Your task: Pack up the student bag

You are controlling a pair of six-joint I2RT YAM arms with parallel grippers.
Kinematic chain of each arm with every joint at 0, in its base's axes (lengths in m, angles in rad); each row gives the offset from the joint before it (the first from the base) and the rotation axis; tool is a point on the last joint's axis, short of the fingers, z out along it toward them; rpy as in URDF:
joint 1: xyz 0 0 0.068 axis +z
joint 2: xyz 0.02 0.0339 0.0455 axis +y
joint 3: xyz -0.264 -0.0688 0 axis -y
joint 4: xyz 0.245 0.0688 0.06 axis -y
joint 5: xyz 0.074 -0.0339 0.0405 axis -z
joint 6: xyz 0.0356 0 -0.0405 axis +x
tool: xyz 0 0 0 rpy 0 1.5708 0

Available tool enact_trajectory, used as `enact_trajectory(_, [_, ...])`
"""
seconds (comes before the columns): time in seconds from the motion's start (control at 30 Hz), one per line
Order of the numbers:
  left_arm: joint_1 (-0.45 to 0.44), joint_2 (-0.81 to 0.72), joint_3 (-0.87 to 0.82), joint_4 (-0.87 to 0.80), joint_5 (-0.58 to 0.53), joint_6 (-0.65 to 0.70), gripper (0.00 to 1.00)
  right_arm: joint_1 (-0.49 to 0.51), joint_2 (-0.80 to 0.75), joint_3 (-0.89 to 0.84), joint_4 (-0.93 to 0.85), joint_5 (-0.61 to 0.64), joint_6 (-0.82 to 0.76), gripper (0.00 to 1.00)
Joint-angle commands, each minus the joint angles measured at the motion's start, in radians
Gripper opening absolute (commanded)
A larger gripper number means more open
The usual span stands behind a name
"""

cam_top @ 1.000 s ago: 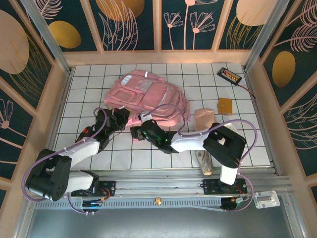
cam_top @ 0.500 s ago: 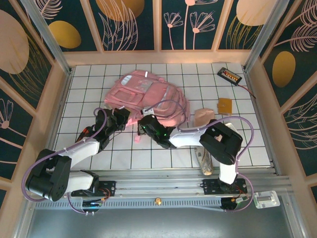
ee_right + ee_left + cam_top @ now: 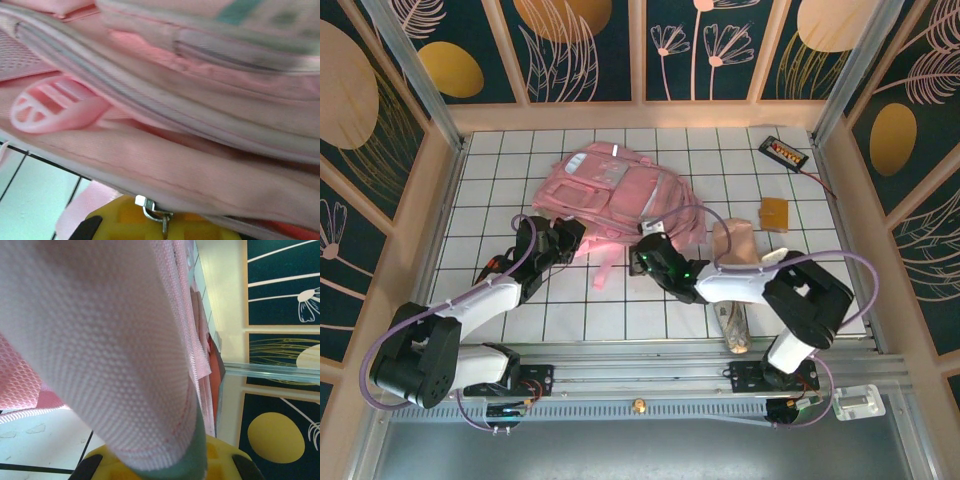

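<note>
**Top external view.** The student bag (image 3: 620, 190) lies flat on the white gridded surface (image 3: 490, 165), toward its far middle, with one strap (image 3: 602, 272) trailing toward the arms. The left end effector (image 3: 563, 237) is fully closed on the bag's near-left edge. The right end effector (image 3: 647, 252) is fully closed at the bag's near-right edge. A tan pouch (image 3: 732, 238) and an orange card (image 3: 774, 212) lie just right of the bag, not yet packed. Hazard: if the two arms pull against each other, the limp bag may slide as a whole rather than open. It may also be swept against the pouch.

**Left wrist view.** Pink mesh fabric (image 3: 110, 350) of the bag runs down into the yellow jaws, which are shut on it. Hazard: only a soft fold is pinched, so it may slip free under tension.

**Right wrist view.** A zipper line (image 3: 125, 95) crosses the bag's side, and a metal zipper pull (image 3: 154, 210) sits at the closed yellow jaws. Whether they pinch the pull or the hem beside it cannot be told. Hazard: a hem-only grip would leave the zipper unmoved, and an oblique pull could jam the slider in the fabric.
</note>
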State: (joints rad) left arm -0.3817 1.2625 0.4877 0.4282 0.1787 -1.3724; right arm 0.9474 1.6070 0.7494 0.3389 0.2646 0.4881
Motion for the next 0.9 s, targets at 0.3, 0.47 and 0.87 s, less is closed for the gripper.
enact_trajectory(0.3, [0.114, -0.146, -0.029, -0.026, 0.063, 0.072, 0.00, -0.204, -0.174, -0.112, -0.153, -0.047, -0.057, 0.00])
enact_trajectory(0.47, [0.155, -0.139, -0.015, -0.055, 0.097, 0.119, 0.00, -0.236, -0.206, -0.128, -0.186, -0.095, -0.097, 0.00])
enact_trajectory(0.87, [0.195, 0.017, 0.053, -0.046, 0.157, 0.210, 0.16, -0.145, -0.189, -0.116, -0.163, -0.243, -0.149, 0.00])
